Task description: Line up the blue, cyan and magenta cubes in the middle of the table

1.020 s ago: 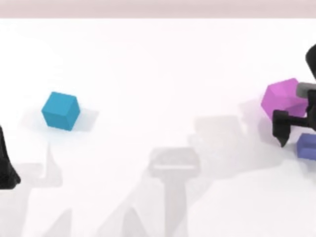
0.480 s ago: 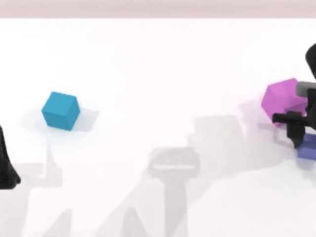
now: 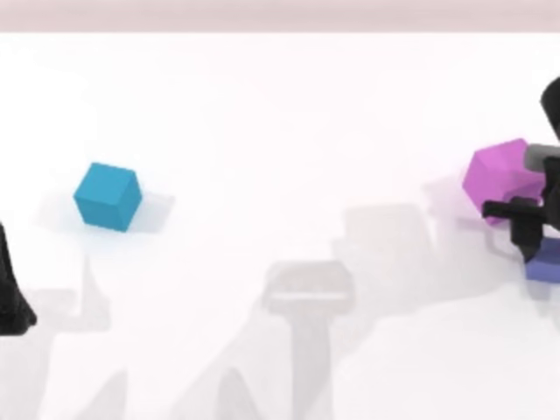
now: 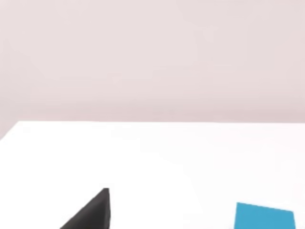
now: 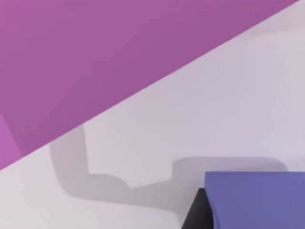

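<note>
Three cubes sit on the white table (image 3: 262, 131), none of them in its middle. The cyan cube (image 3: 107, 197) rests near the left edge, turned slightly askew to the table's edges. The magenta cube (image 3: 503, 175) stands by the right edge, also askew, with the blue cube (image 3: 547, 261) just beside it toward the near edge. My right gripper (image 3: 528, 249) is down at the blue cube; whether its fingers have closed I cannot tell. My left gripper (image 3: 13, 293) is parked at the left edge, its opening unclear.
</note>
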Controlling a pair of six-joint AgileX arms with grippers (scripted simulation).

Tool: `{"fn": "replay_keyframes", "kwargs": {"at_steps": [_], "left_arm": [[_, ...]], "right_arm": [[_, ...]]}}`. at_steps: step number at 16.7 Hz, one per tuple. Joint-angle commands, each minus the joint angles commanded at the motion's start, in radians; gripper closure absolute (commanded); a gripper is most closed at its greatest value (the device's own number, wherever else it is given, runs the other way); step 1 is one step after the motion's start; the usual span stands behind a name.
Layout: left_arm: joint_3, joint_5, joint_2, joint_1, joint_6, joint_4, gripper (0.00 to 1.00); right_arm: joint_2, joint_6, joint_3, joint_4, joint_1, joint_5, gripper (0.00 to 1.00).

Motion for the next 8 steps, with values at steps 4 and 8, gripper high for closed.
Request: {"fn": "replay_keyframes", "kwargs": {"at_steps": [4,8], "left_arm": [[0.0,0.0,0.0,0.0,0.0,0.0,0.0],[0.0,0.0,0.0,0.0,0.0,0.0,0.0]], "right_arm": [[-0.026,0.0,0.048,-0.074,0.002,0.0,1.0],[-0.084,-0.002,0.132,-0.227,0.007,-0.001,1.0]]}}
